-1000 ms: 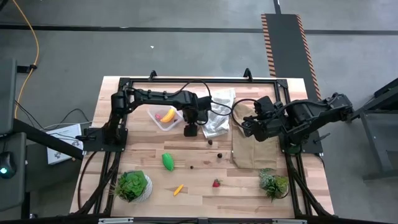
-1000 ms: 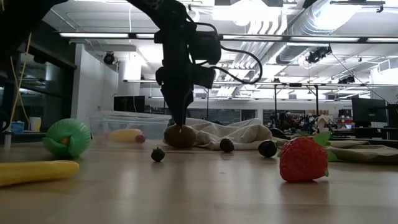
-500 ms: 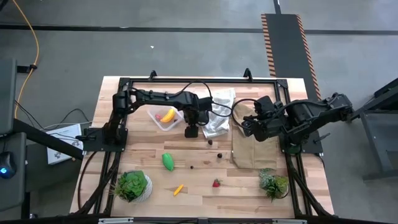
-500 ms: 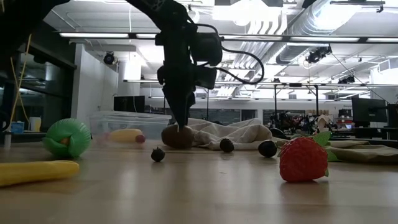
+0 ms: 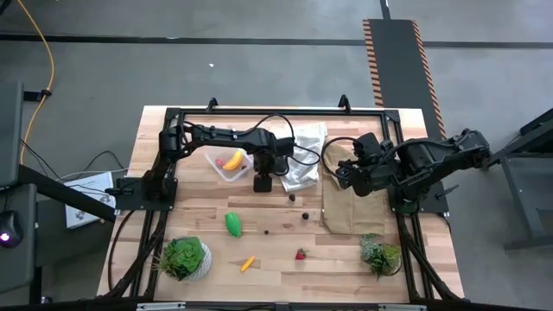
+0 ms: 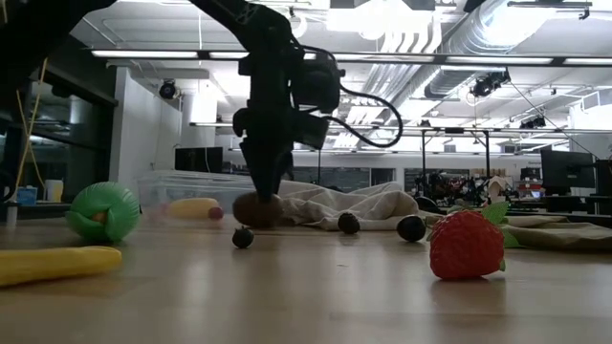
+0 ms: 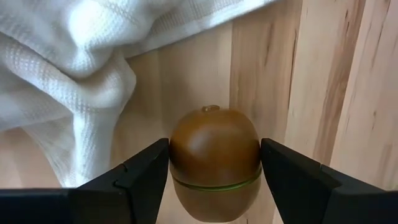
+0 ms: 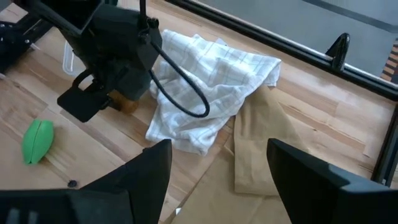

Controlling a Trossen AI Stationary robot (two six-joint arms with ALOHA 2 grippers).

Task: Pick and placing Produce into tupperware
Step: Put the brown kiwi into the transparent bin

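Note:
A brown kiwi [image 7: 214, 163] sits between the fingers of my left gripper [image 5: 262, 183], which points straight down just right of the clear tupperware [image 5: 226, 164] and is shut on it. A yellow banana piece [image 5: 233, 160] lies in the tupperware. The green oval [image 5: 232, 224], a yellow piece [image 5: 248, 263], a strawberry [image 5: 301, 254] and dark berries [image 5: 305, 216] lie loose on the wood. My right gripper [image 8: 217, 155] hangs open above the brown paper [image 5: 350, 212]. My left gripper pinches the kiwi between its two fingers, one on each opposite side [image 7: 175, 155] about its widest part. The fingers [image 6: 260, 186] come from above, pointing down. The kiwi [image 6: 256, 208] is low at the tabletop; whether it is lifted clear, I cannot tell.
A crumpled white checked cloth [image 5: 302, 160] lies just beyond and right of the kiwi. Potted plants stand at the near left [image 5: 184, 257] and near right [image 5: 380, 255]. A black frame [image 5: 276, 111] runs along the table's far edge.
My left gripper has sunk a little around the kiwi. Gripper and kiwi have shifted slightly toward the table's left.

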